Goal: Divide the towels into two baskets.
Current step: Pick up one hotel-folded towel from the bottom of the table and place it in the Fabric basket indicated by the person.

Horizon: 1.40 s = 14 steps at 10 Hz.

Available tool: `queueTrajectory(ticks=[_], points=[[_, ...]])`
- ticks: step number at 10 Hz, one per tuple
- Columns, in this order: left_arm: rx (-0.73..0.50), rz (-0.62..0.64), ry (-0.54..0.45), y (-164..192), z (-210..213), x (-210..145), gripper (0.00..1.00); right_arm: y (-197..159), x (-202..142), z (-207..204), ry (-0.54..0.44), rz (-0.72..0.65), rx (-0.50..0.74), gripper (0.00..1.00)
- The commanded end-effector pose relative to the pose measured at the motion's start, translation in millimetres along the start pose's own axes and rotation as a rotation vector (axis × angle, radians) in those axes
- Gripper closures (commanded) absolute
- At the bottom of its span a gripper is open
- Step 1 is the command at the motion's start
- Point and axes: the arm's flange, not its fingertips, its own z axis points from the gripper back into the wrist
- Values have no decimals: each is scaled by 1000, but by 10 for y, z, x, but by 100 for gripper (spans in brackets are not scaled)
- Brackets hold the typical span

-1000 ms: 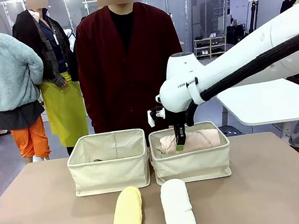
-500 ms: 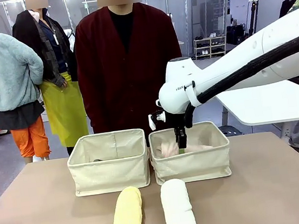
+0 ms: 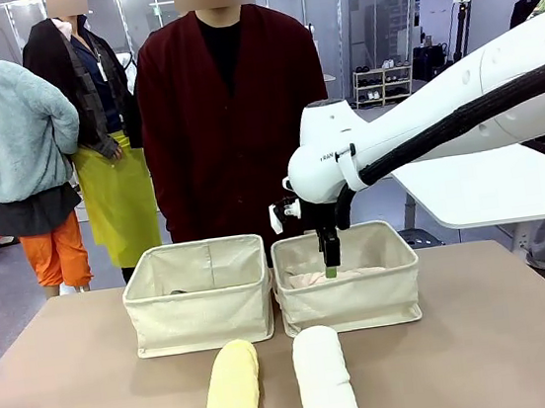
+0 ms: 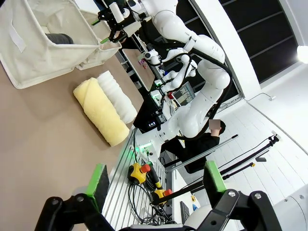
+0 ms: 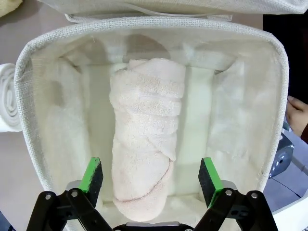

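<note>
The pale pink towel (image 5: 144,139) lies lengthwise on the floor of the right basket (image 5: 144,26), and its top peeks over the rim (image 3: 346,275) in the front view. My right gripper (image 5: 151,175) hangs open just above it, a green pad on each side and touching nothing; from the front it (image 3: 330,262) sits inside the right basket (image 3: 354,303). The left basket (image 3: 200,317) holds the dark grey towel (image 4: 60,38). The pale yellow towel (image 3: 231,393) and the white towel (image 3: 324,382) lie side by side in front of the baskets. My left gripper (image 4: 156,179) is open and empty, off the table's edge.
A person in a dark red cardigan (image 3: 232,119) stands right behind the baskets, with a hand (image 5: 296,115) close to the right basket's outer wall. Bare brown tabletop (image 3: 86,386) lies to both sides of the two loose towels.
My right gripper has opened and let go of the pink towel, which dropped from its raised, bunched position to lie flat in the right basket. The left arm has not moved.
</note>
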Motion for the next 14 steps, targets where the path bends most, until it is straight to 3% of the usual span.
queueTrajectory(ticks=[1, 9, 14], points=[[7, 3, 12, -50, 37, -6, 0, -1, 5, -7, -2, 1, -2, 0], [7, 3, 12, -50, 37, -6, 0, 0, -1, -8, 0, 0, 1, 2], [7, 3, 12, -50, 37, -6, 0, 735, -906, 963, -299, -167, 98, 0]])
